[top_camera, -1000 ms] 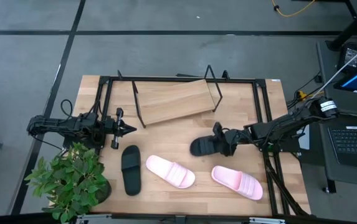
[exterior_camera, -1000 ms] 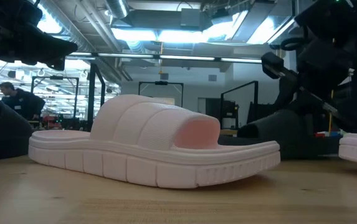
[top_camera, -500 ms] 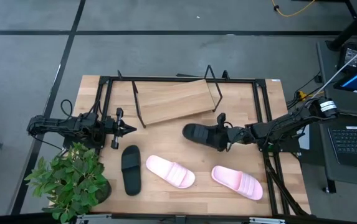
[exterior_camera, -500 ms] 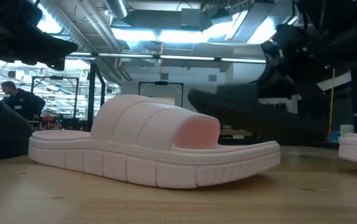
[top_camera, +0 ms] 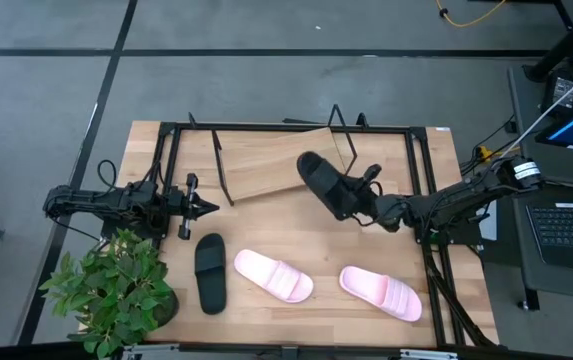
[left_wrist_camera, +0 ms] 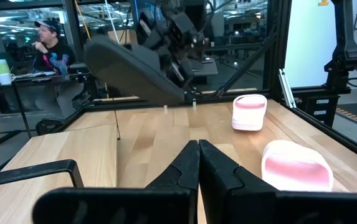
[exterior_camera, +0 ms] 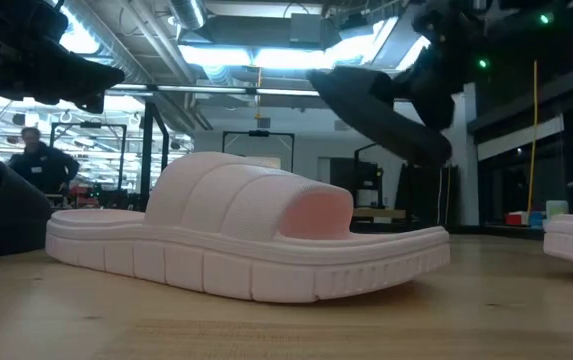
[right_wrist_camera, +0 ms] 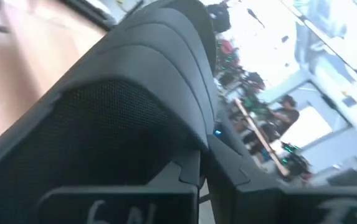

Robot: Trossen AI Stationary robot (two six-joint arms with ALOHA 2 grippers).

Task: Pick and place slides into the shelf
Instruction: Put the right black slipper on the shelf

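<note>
While the right gripper (top_camera: 368, 203) pinches a black slide (top_camera: 322, 183) aloft, its toe overhangs the shelf (top_camera: 276, 160) edge.

Even overhead light, bright ceiling glare, blurred close-ups

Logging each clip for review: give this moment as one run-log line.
right gripper: shut on black slide, raised over shelf edge | left gripper: shut, idle | on table: black slide, two pink slides
</note>
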